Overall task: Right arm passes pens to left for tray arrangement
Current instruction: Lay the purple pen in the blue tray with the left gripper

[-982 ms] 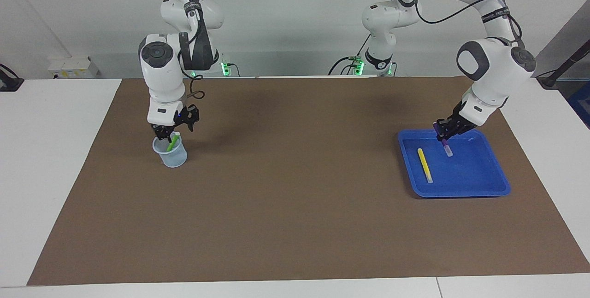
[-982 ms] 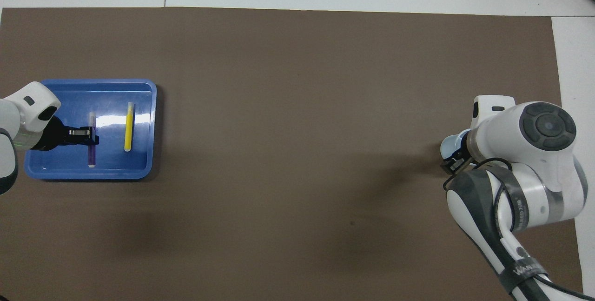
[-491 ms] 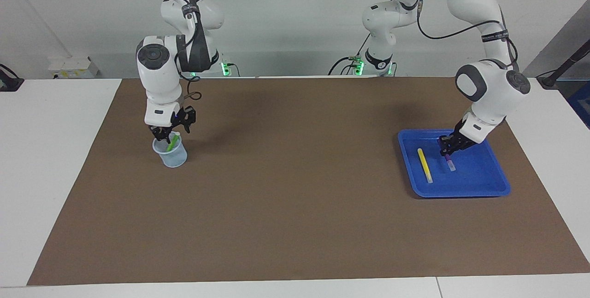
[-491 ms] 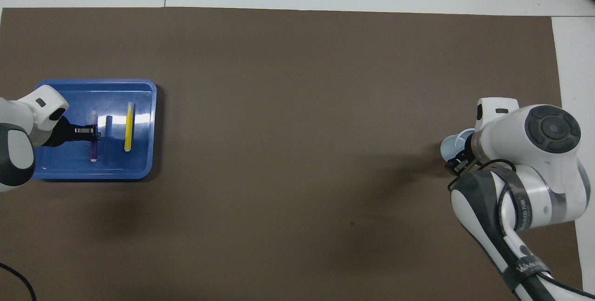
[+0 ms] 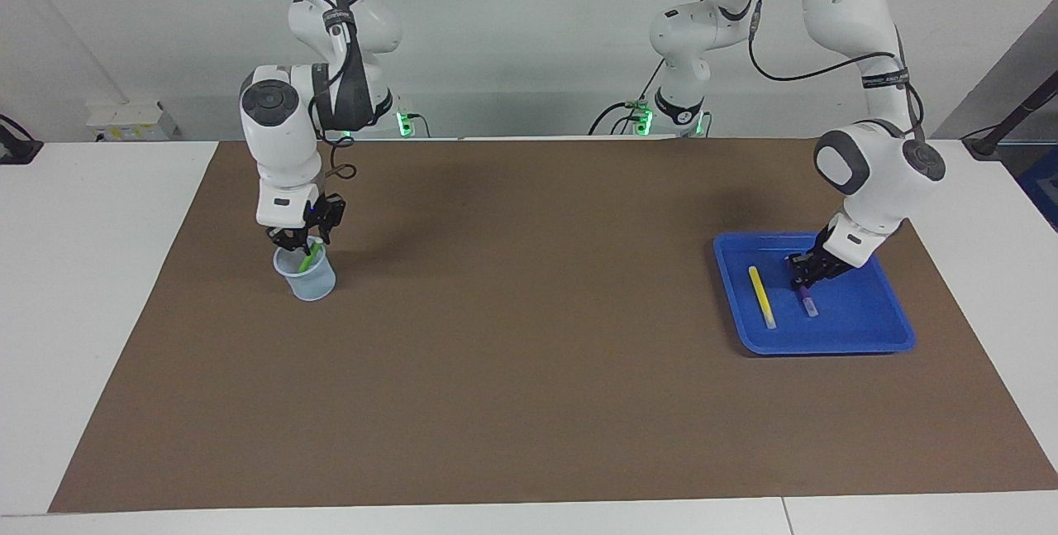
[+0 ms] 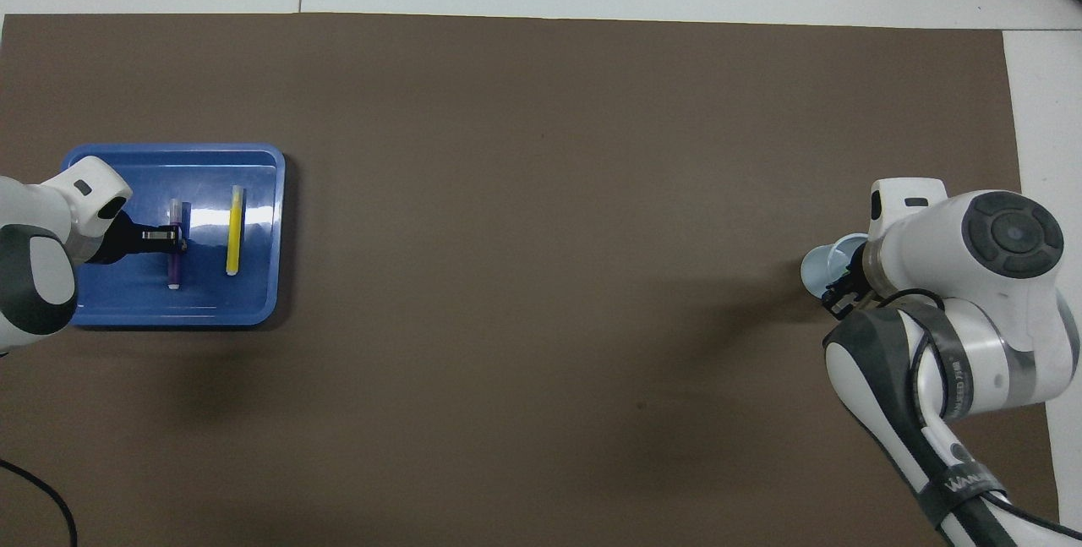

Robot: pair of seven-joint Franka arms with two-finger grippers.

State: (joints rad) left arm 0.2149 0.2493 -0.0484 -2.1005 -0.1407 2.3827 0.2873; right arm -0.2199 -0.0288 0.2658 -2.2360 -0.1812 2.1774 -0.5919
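Note:
The blue tray [image 5: 860, 330] lies toward the left arm's end of the table and also shows in the overhead view [image 6: 110, 310]. A yellow pen [image 5: 761, 296] lies in it, seen from above too [image 6: 234, 230]. My left gripper [image 5: 803, 277] is low inside the tray, shut on a purple pen [image 5: 807, 302] that lies beside the yellow one [image 6: 175, 264]. My right gripper [image 5: 296, 241] is at the mouth of a pale blue cup [image 5: 312, 285], right at the top of the green pen [image 5: 310, 257] that stands in it.
A brown mat [image 5: 529, 353] covers the table between cup and tray. In the overhead view the right arm's gripper covers part of the cup [image 6: 818, 266]. White table edges run around the mat.
My left gripper has lowered the purple pen into the tray, close beside the yellow pen. My right gripper has shifted slightly over the cup and come down onto the green pen's top.

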